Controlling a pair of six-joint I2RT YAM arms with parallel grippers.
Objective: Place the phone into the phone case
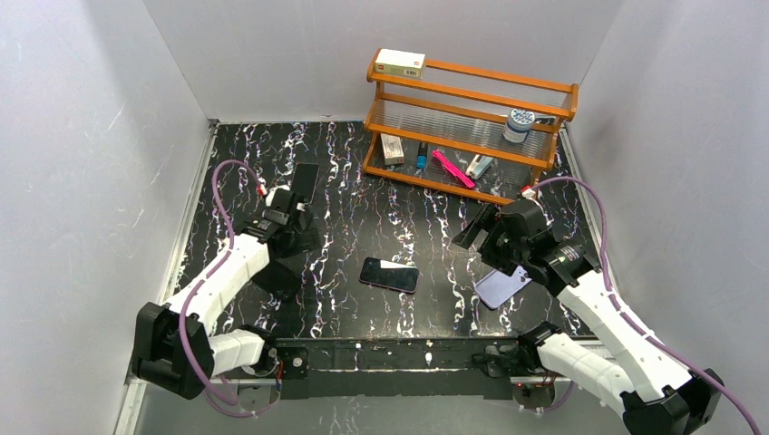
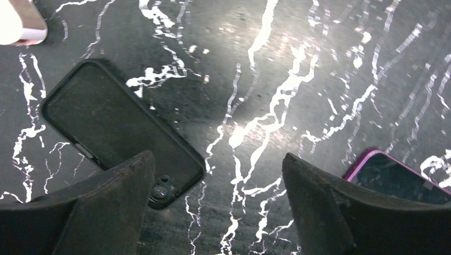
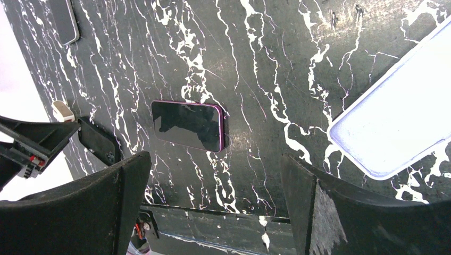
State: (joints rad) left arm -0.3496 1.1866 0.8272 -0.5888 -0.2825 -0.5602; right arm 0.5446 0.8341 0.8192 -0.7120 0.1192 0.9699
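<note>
The phone (image 1: 388, 274), black glass with a pink rim, lies face up in the middle of the marbled table; it also shows in the right wrist view (image 3: 187, 126) and at the lower right edge of the left wrist view (image 2: 396, 178). To its right lies the lavender phone case (image 1: 501, 285), flat on the table (image 3: 396, 125) and partly under my right arm. My right gripper (image 1: 478, 234) hovers above the table between phone and case, open and empty (image 3: 215, 175). My left gripper (image 1: 292, 210) is open and empty (image 2: 217, 175) at the left.
A second black phone-sized slab (image 1: 306, 181) lies at the back left, just beyond my left fingers (image 2: 114, 130). An orange wire rack (image 1: 467, 118) with a box, a roll and small items stands at the back right. White walls enclose three sides.
</note>
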